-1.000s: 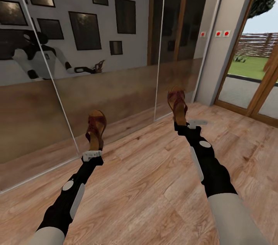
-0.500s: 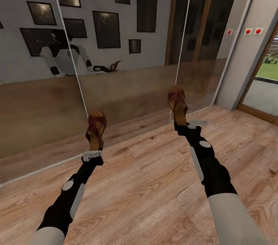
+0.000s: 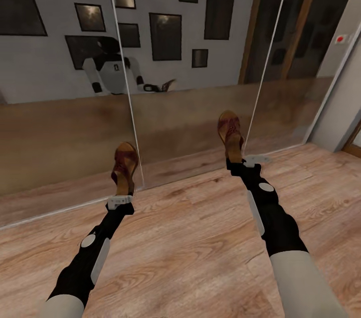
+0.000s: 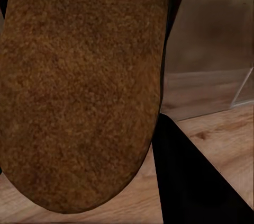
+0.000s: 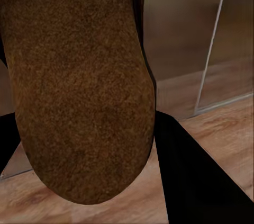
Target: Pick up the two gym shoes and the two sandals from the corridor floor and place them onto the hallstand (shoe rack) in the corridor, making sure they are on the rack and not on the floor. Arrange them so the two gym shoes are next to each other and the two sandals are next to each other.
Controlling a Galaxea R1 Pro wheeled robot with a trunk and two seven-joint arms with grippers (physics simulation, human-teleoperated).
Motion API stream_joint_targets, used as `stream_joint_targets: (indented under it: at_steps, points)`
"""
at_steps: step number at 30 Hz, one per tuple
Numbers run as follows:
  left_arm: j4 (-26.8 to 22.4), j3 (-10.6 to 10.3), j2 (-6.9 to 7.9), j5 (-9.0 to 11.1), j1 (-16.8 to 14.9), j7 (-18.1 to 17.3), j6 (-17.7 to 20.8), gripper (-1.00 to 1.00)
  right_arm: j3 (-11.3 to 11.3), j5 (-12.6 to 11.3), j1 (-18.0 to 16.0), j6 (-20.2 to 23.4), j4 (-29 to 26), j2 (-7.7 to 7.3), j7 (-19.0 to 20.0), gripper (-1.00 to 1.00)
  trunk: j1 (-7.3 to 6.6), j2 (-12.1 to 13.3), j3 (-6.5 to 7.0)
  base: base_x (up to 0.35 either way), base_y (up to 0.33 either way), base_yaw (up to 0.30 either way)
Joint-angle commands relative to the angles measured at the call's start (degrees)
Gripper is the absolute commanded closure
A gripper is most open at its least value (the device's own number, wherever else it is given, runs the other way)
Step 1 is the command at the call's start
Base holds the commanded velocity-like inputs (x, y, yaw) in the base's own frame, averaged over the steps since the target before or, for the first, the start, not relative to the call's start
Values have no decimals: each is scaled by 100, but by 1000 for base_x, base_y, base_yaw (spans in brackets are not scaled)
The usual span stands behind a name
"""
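both sandals are off the corridor floor (image 3: 200,238): the left gripper (image 3: 120,201) is clamped on one sandal (image 3: 124,168), the right gripper (image 3: 239,161) on the other sandal (image 3: 230,133) (soles facing the wrist cameras). ahead stands a mirrored wall (image 3: 190,47). racking both sandals and fetching the gym shoes seemingly remains.
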Motion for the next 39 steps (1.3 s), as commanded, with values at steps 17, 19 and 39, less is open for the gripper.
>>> stream_joint_targets:
  at_steps: [17,19,39]
  points:
    - [5,30,-5,50,-6,-74,30,100,0,1,-1,32,-11,3,-9,100,-2,-2,-64,0,0,292]
    - [5,35,-2,50,-6,-76,114,100,2,-1,-1,30,-10,3,-14,100,-2,-2,-71,0,0,293]
    - [-241,23,-6,57,-6,-79,470,100,3,-4,-1,28,-9,3,-18,100,-2,-2,-141,0,0,294]
